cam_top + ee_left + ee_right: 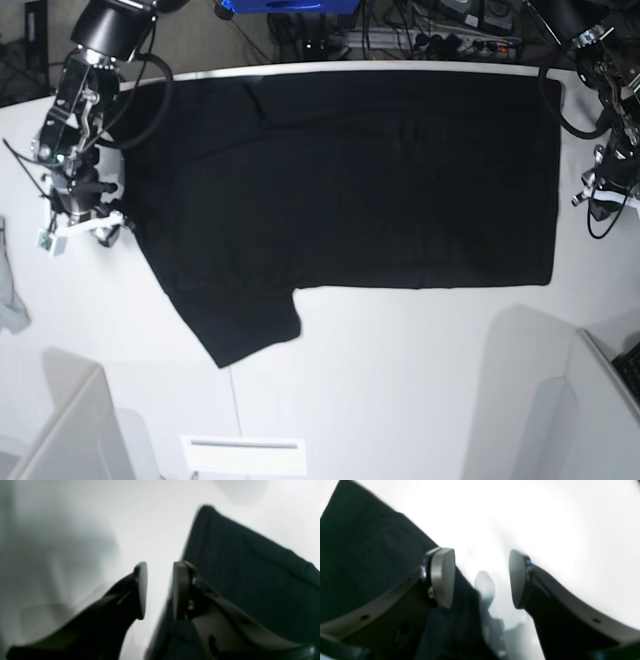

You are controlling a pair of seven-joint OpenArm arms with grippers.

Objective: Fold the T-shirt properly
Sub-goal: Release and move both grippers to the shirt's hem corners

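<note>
A small pale grey cloth scrap (10, 290) lies at the white table's (400, 380) edge; tangled black cables (400, 40) run behind it.

T-shirt (350, 180) flat on table (400, 380), between left hand (603, 198) and right hand (85, 228).

T-shirt (350, 180) far edge stops just short of the table rim (wrist views blurred).

A robotics lab: a white worktable (400, 380) flanked by two mounted arms, with cables and power strips (440, 40) behind it.
</note>
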